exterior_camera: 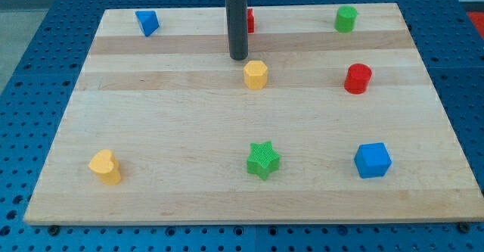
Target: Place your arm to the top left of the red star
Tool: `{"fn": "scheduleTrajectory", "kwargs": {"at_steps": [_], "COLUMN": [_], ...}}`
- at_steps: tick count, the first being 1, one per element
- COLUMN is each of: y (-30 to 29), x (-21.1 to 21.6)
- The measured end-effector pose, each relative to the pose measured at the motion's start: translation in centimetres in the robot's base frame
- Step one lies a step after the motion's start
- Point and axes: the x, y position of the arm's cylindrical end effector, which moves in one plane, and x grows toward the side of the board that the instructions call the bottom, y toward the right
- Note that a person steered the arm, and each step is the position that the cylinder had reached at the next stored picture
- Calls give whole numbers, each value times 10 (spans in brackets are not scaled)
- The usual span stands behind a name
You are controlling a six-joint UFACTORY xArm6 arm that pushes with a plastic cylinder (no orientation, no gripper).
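Observation:
A red block (249, 20), mostly hidden behind the rod, sits near the view's top centre; its shape cannot be made out. My tip (238, 56) rests on the board just below and slightly left of that red block. It is just above and left of a yellow block (255, 75). A red cylinder (358, 79) stands at the right.
A blue block (147, 22) is at the top left and a green block (345, 18) at the top right. A yellow heart (105, 166), a green star (262, 160) and a blue cube (372, 160) lie along the bottom. The wooden board (151, 108) ends at blue pegboard.

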Motion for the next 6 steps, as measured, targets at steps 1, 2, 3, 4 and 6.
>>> {"fn": "scheduleTrajectory", "kwargs": {"at_steps": [1, 2, 3, 4, 6], "y": [-12, -34, -59, -74, -64], "x": [-13, -23, -39, -65, -110]}}
